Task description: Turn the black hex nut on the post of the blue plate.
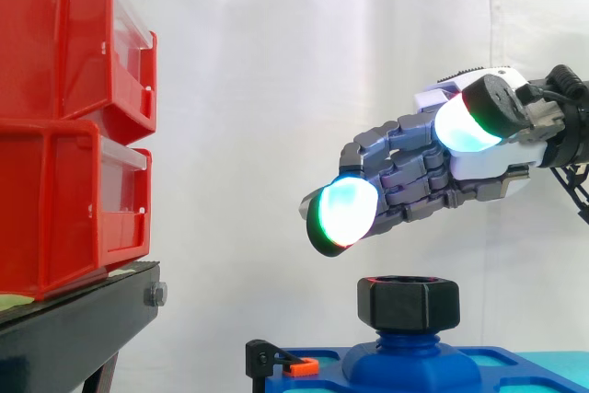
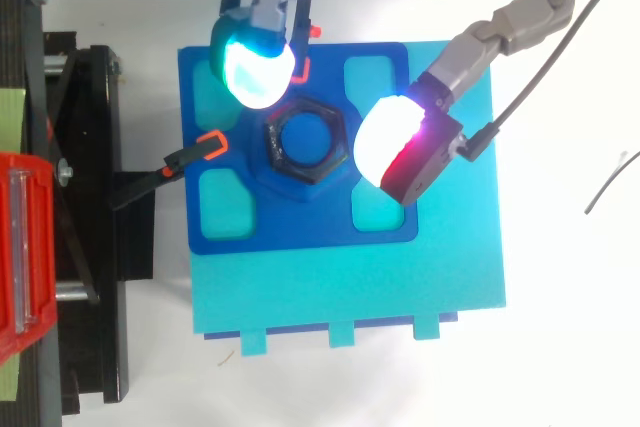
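The spread-open, empty robot hand hangs over the black six-sided nut on the middle post of the blue plastic plate — it should drop down, pinch flat sides, then twist.

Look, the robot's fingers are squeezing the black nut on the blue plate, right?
Not quite. The hand is not squeezing the black nut. The side view shows its fingers hovering above the nut with a clear gap, touching nothing. The rest is right: the nut sits on the blue plate.
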`<state>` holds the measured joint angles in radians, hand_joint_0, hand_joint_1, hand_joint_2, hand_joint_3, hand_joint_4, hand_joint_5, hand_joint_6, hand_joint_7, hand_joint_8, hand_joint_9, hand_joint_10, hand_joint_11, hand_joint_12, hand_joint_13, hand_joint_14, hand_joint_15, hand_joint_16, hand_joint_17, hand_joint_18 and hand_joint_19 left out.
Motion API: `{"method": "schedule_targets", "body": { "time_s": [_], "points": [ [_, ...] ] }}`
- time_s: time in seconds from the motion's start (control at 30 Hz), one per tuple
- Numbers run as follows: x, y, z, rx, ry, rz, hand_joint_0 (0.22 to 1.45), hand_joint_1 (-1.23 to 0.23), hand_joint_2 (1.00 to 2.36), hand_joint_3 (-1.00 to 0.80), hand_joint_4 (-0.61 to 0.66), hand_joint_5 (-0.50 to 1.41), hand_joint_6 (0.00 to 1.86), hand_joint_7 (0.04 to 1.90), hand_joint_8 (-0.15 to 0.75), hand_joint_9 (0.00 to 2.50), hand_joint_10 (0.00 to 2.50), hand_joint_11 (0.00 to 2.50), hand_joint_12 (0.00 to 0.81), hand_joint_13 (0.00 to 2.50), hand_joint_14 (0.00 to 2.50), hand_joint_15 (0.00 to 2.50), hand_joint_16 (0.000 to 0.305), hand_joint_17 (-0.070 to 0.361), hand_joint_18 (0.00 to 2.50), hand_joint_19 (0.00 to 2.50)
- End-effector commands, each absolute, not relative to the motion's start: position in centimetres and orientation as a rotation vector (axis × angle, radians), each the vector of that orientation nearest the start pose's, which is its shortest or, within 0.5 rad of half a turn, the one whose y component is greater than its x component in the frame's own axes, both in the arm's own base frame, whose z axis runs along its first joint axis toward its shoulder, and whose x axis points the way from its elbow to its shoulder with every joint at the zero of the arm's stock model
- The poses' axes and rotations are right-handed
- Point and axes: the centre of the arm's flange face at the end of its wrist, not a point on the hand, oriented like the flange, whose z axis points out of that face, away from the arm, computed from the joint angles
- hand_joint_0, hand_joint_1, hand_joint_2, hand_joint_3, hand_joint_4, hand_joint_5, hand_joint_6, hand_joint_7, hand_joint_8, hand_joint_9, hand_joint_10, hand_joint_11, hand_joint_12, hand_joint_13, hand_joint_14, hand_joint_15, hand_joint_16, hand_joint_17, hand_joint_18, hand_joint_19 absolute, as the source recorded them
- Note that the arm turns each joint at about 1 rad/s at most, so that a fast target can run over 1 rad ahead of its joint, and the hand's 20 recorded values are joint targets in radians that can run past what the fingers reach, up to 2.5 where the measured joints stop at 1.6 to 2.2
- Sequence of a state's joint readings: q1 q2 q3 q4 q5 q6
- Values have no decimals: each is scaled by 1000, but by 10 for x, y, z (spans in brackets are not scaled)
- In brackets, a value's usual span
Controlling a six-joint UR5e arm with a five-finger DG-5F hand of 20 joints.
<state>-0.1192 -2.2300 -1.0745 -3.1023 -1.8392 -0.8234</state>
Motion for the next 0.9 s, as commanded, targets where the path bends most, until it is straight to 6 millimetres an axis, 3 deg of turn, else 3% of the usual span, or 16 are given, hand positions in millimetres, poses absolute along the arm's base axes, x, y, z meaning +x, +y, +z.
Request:
{"method": "schedule_targets", "body": {
  "time_s": [0.0,0.03,0.37,0.87],
  "points": [
    [714,-188,323,546,1654,680,412,-574,1000,-500,160,-252,503,889,232,0,0,0,351,0,0,0,48,107,0,0],
    [716,-184,324,545,1652,673,421,-645,1000,-500,152,-253,503,888,226,0,0,0,346,0,0,0,47,105,0,0],
    [720,-171,323,536,1654,667,448,-860,1000,-500,118,-255,503,887,208,0,0,0,329,0,0,0,44,98,0,0],
    [723,-153,315,537,1659,658,467,-966,1000,-500,104,-257,503,884,198,0,0,0,321,0,0,0,42,94,0,0]
  ]
}}
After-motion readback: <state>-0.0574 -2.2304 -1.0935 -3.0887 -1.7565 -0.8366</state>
